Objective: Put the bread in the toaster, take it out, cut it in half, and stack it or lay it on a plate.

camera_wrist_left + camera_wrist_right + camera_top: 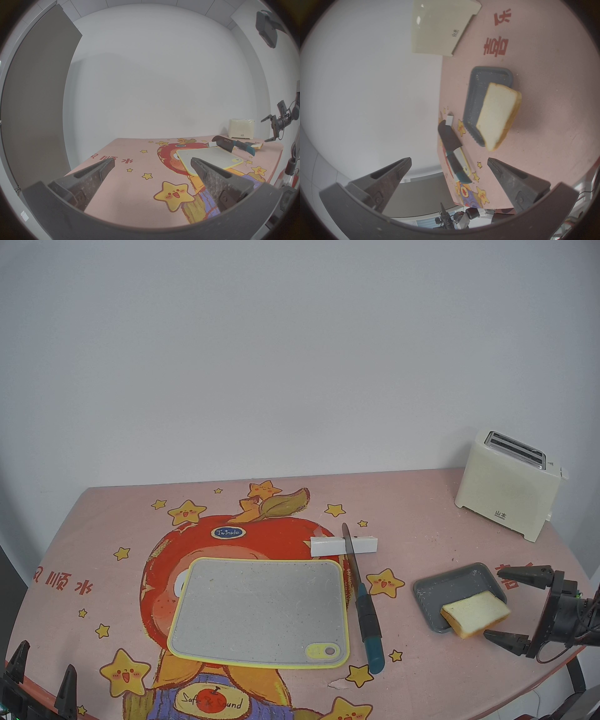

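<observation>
Jaws of the right gripper [493, 605] gape wide by the bread [472, 614], seemingly not touching it.

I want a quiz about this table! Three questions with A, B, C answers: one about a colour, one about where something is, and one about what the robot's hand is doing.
1. What colour is the toaster?
A cream
B red
C blue

2. Where is the bread?
A in the toaster
B on the cutting board
C on the grey plate

3. How is the right hand?
A shut on the knife
B open, near the bread
C shut on the bread

Answers:
1 A, its body is cream all over.
2 C, the slice lies on the plate, poking over one edge.
3 B, its jaws stand wide apart and grip nothing.
</observation>
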Tool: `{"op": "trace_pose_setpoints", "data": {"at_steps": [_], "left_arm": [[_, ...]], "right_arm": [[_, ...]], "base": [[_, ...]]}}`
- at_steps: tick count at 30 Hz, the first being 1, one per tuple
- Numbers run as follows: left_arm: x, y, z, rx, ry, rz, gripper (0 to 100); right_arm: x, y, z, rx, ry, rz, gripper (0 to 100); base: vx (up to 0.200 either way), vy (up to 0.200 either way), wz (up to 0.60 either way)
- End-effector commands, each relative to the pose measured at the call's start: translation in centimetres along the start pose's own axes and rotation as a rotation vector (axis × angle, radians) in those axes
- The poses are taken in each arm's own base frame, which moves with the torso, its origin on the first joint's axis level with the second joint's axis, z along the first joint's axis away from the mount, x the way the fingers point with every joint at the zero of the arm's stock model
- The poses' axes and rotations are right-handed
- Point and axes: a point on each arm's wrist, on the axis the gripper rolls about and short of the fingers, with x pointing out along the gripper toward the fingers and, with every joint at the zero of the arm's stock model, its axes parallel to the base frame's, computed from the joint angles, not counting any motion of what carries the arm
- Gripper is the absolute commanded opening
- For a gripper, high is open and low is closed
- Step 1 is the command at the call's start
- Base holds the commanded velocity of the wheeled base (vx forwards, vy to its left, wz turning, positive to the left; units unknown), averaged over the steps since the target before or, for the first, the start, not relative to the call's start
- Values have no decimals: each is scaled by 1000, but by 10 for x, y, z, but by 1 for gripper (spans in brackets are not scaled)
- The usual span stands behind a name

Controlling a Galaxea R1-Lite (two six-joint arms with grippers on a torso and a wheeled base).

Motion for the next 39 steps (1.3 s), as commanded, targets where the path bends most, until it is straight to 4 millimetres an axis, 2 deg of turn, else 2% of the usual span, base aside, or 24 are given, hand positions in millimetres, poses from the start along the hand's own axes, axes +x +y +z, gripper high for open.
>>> {"op": "trace_pose_setpoints", "data": {"at_steps": [1, 4, 9, 16, 22, 30, 39], "left_arm": [[0, 0, -5, 0, 1, 2, 100], [0, 0, -5, 0, 1, 0, 100], [0, 0, -5, 0, 1, 0, 100], [0, 0, -5, 0, 1, 2, 100], [0, 0, -5, 0, 1, 0, 100], [0, 0, -5, 0, 1, 0, 100], [0, 0, -5, 0, 1, 0, 100]], "right_arm": [[-10, -15, -15, -46, 88, 21, 100], [-19, -17, -21, -67, 105, 56, 100], [-14, -19, -18, -55, 106, 25, 100], [7, -35, -8, -41, 134, -137, 100], [15, -39, -3, -34, 139, -182, 100], [14, -38, 2, -24, 106, -168, 100], [5, -34, 19, 20, 24, -86, 100]], "base": [[0, 0, 0], [0, 0, 0], [0, 0, 0], [0, 0, 0], [0, 0, 0], [0, 0, 0], [0, 0, 0]]}}
